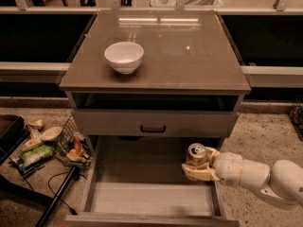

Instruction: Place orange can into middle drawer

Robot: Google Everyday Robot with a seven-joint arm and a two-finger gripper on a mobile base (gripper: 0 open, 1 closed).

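Gripper (196, 168) clamps orange can (197, 153) — seemingly above right side of open middle drawer (151, 198).

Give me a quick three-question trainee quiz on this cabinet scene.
1. True or false: the gripper grips the can.
2. What sits on the cabinet top? A) bowl B) plate C) mug
3. Fill in: in the camera view, the can is at the open drawer's ____ side.

Key: 1 true; 2 A; 3 right.
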